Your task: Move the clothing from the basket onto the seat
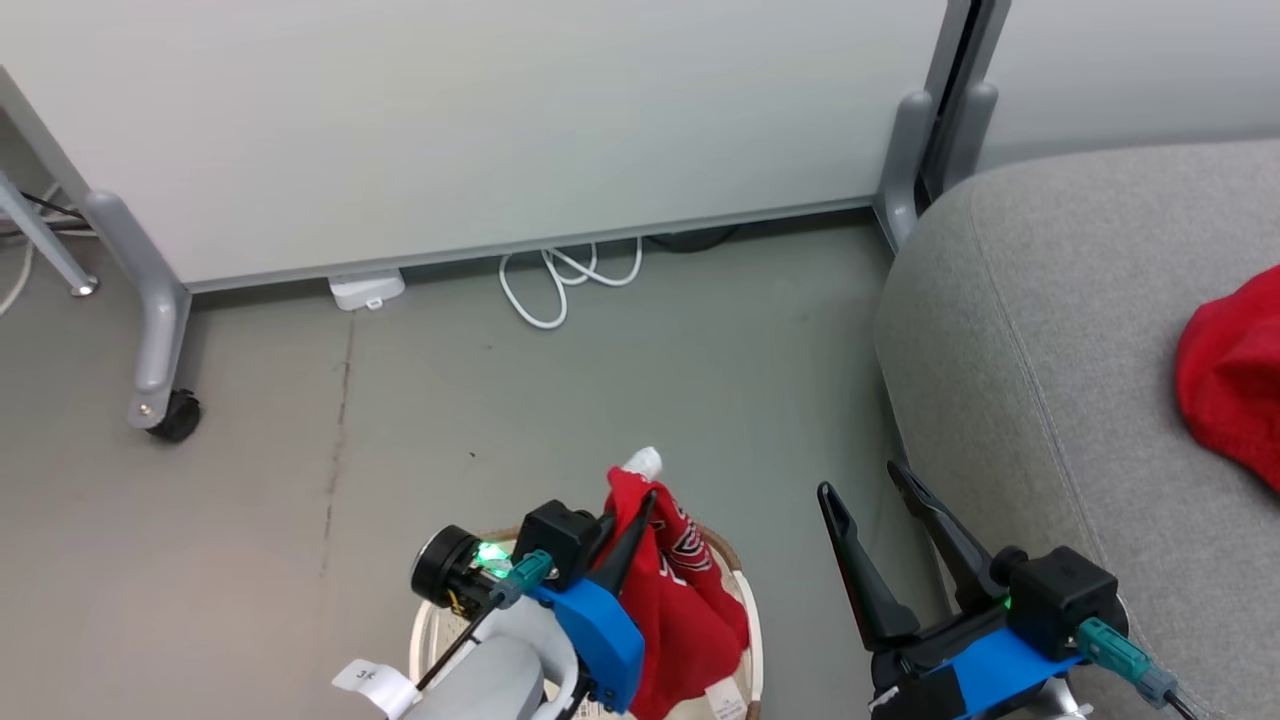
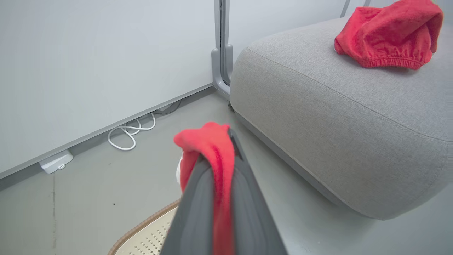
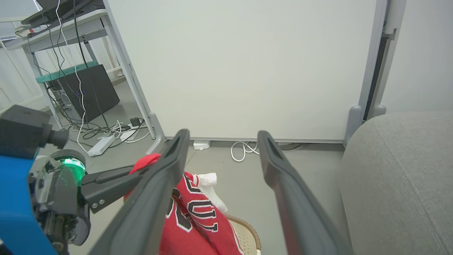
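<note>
My left gripper is shut on a red garment with white trim and dark printed marks, which hangs from the fingers above the basket. In the left wrist view the red cloth is pinched between the two fingers, and the basket's brown rim sits below. The same garment shows in the right wrist view beside the left gripper. My right gripper stands open and holds nothing, between the basket and the grey seat. Another red garment lies on the seat.
A white partition panel on castor legs stands ahead, with a white cable coil and a white adapter at its foot. A desk with a dark computer and cables stands further left. Grey floor lies between partition and basket.
</note>
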You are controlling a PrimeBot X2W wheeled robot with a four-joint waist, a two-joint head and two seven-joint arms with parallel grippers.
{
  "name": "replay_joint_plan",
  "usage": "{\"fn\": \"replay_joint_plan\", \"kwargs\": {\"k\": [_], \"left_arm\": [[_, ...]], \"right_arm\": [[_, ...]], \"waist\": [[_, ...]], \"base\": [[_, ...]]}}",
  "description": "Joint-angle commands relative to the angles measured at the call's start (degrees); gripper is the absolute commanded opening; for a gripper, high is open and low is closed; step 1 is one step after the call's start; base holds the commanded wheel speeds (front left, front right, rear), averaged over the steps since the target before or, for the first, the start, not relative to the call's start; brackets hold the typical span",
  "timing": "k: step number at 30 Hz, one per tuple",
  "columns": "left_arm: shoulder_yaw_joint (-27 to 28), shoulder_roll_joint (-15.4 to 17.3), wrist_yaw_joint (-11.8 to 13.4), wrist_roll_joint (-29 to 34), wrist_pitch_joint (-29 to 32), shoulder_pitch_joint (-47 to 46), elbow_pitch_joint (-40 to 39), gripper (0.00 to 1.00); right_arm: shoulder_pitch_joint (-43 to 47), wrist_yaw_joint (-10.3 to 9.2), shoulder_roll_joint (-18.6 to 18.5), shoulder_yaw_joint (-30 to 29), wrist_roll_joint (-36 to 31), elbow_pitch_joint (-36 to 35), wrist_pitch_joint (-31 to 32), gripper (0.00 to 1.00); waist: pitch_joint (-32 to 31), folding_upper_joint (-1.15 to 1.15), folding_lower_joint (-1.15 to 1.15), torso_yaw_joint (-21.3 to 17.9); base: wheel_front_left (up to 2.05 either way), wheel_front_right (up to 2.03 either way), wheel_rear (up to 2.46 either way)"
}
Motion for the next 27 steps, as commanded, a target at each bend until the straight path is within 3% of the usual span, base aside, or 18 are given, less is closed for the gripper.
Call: {"fn": "replay_joint_plan", "kwargs": {"k": [1,10,27], "left_arm": [[-1.02,0.0,-0.13,-0.66,-0.29,-0.68,-0.85,0.0],[-8.68,0.03,-0.25,-7.3,1.01,-4.53,-4.56,0.0],[-18.13,0.01,4.04,-18.32,4.67,-14.34,-10.68,0.0]], "right_arm": [[1.1,0.03,-0.05,-0.16,0.15,-0.05,0.29,1.0],[3.65,0.03,-0.05,0.29,0.43,0.22,0.92,1.0],[5.44,0.03,-0.05,0.87,0.58,0.8,1.87,1.0]], "waist": [[-1.58,-0.01,0.01,1.02],[-5.17,-0.01,0.01,2.93],[-6.86,-0.01,0.01,3.71]], "base": [[0.0,0.0,0.0],[0.0,0.0,0.0],[0.0,0.0,0.0]]}}
